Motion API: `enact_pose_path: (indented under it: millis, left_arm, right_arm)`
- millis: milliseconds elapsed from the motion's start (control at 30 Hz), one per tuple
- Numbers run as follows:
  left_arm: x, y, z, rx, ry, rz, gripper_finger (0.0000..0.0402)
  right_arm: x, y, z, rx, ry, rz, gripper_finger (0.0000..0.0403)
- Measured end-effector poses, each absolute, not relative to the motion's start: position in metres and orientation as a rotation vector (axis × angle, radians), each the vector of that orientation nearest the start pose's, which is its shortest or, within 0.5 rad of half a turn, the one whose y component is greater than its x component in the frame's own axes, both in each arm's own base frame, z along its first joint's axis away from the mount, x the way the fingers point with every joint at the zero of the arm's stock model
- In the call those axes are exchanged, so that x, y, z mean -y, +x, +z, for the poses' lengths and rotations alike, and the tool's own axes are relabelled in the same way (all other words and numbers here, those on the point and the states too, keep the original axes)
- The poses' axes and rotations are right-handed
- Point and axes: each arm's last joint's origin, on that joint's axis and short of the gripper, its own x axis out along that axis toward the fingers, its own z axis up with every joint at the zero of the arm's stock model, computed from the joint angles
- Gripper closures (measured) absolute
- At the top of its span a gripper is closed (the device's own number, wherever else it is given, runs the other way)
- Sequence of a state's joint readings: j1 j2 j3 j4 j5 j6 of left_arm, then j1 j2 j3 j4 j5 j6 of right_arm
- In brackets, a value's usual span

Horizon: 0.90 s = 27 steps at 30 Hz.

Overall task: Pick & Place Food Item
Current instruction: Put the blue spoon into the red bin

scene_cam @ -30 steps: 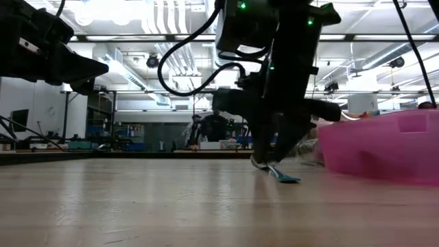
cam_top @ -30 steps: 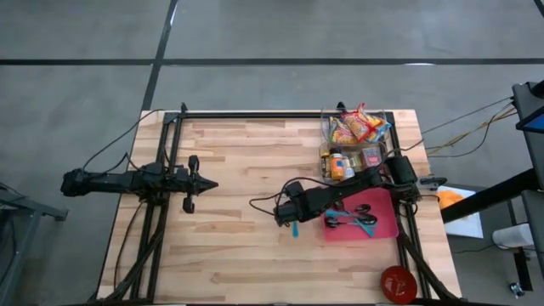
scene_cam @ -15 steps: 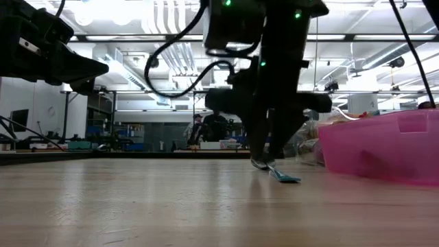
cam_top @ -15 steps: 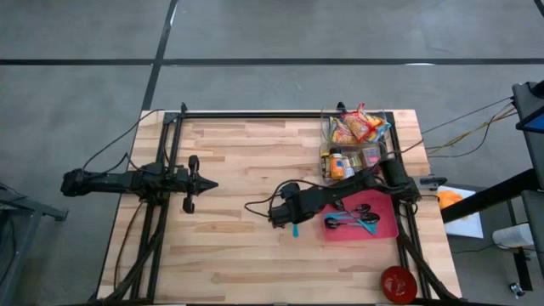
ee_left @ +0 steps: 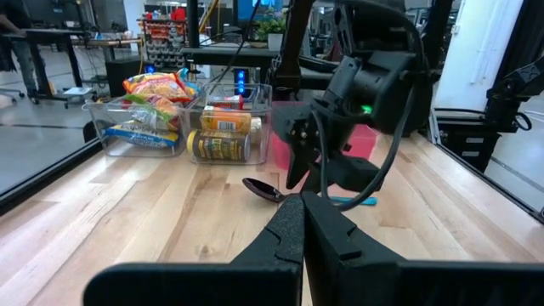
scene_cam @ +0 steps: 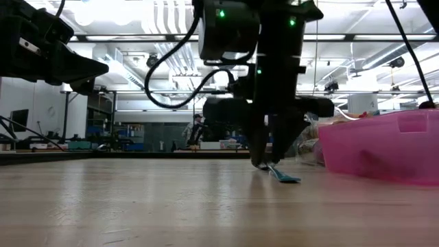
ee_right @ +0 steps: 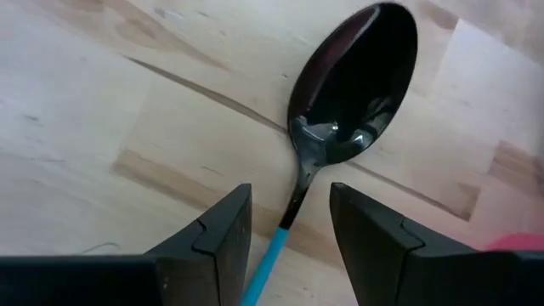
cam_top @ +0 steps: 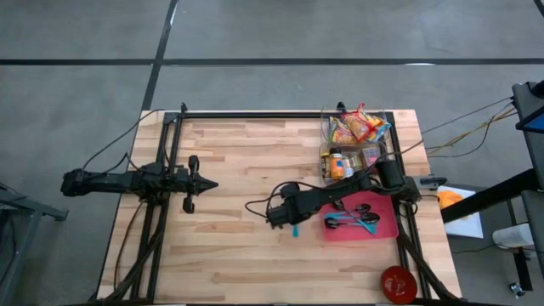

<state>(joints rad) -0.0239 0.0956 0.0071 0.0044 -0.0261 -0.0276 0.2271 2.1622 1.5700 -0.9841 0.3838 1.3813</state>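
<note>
One spoon (ee_right: 340,127) lies flat on the bare wood of the table (cam_top: 229,161), just beside the red tray (cam_top: 387,229) on its left-arm side, and the right gripper (ee_right: 289,221) hangs directly over it. From the right wrist view the two fingers (ee_right: 217,229) stand apart with the blue handle running between them — the dark bowl points away past the fingertips. No contact visible yet; the handle looks free of both pads.

Key relation: the spoon's long axis runs along the gripper's own forward line, across the closing direction, so the jaws straddle the handle near where blue meets black. In my judgement a straight drop and a squeeze would catch it; no turn of the wrist seems needed.

Left gripper (ee_left: 302,225) — fingers pressed together, holding nothing, parked well apart over the table's left half. The right arm is plainly the nearer one.

Note: the task names a food item, yet the thing under the gripper is a utensil. The packaged foods sit in clear bins (cam_top: 353,140) at the far right corner, with more spoons (cam_top: 353,219) on the tray.

Risk, as I judge it: thin handle flat on wood, fingertips may skid over it.
</note>
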Motion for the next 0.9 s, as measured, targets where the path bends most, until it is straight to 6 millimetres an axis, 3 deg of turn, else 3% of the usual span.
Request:
enact_pose_path:
  millis: [367, 733, 900]
  left_arm:
    - [0.002, 0.103, 0.159, -0.084, -0.024, 0.003, 0.0401]
    - [0.002, 0.103, 0.159, -0.084, -0.024, 0.003, 0.0401]
    - [0.002, 0.103, 0.159, -0.084, -0.024, 0.003, 0.0401]
  right_arm:
    - [-0.078, 0.392, 0.131, -1.095, 0.658, -1.067, 0.0251]
    - [-0.077, 0.39, 0.127, -1.1, 0.651, -1.064, 0.0375]
    - [-0.077, 0.389, 0.126, -1.104, 0.647, -1.064, 0.0386]
